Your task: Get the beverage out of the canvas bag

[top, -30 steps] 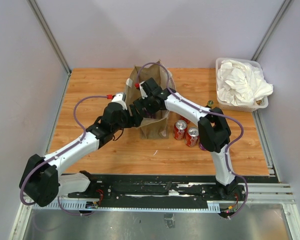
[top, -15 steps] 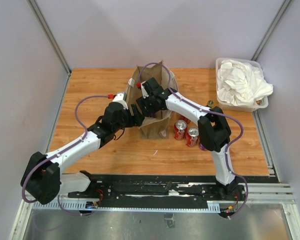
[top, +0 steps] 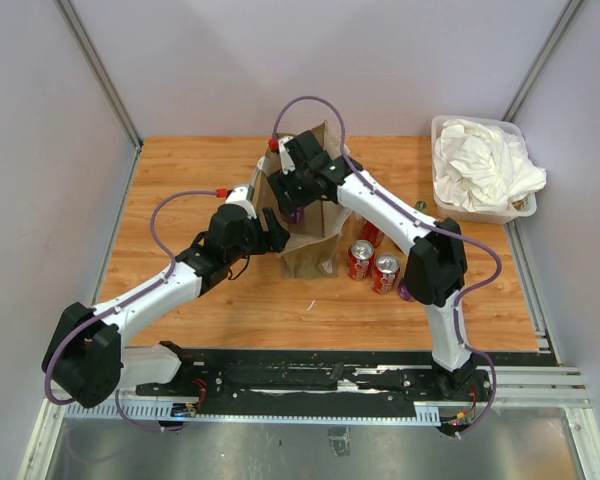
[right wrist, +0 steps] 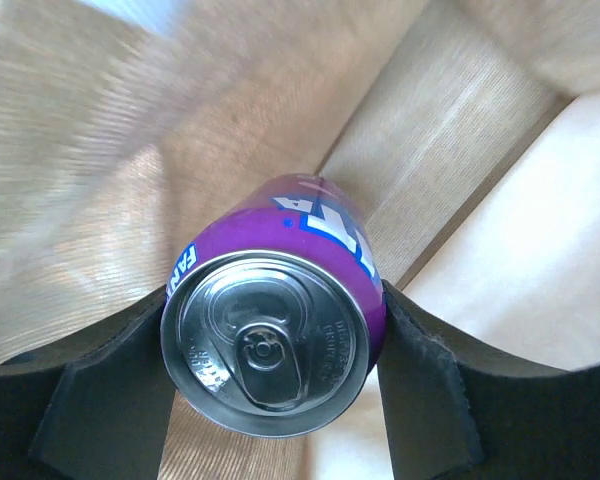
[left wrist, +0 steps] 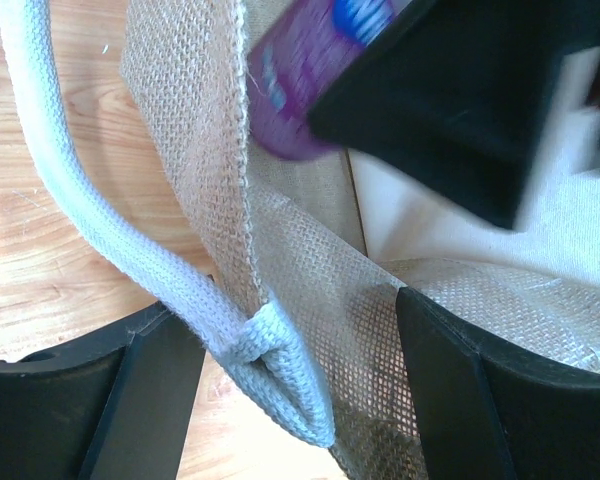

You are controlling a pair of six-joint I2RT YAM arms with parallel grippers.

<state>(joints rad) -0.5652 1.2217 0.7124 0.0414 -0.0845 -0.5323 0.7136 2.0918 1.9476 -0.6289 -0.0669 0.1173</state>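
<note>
**Change of state.** On the table (top: 180, 180), the right arm (top: 390, 215) had risen and swung toward the far side compared with the view one second before. The purple can (top: 298, 212) now showed at the mouth of the canvas bag (top: 315, 250), where previously only the wrist was visible. The bag had stayed upright in the same place. Judged from this, extraction was under way but not complete, because the can sat at rim level and still within the bag's outline.

**Tool state.** The right gripper (right wrist: 272, 300) was pinching the purple can across its body, one finger on each side, with the lid facing the wrist camera. The left gripper (left wrist: 280, 390) straddled the bag's left wall at the rim, where the white strap handle (left wrist: 100, 230) folded into its tab. Fabric lay between the jaws, but whether they pressed on it could not be determined.

**Inventory, by size.**
- Table: one.
- Arms: two, the second being the left arm (top: 150, 295).
- Canvas bag: one, at table centre.
- Clear tub (top: 450, 130) of white cloths: one, at the far right.
- Purple cans: two, one in the right gripper and one on the table beside the red cans, partly hidden by the right arm.
- Red cans (top: 360, 260): two standing just right of the bag, with possibly a third partly hidden behind the right arm.
</note>
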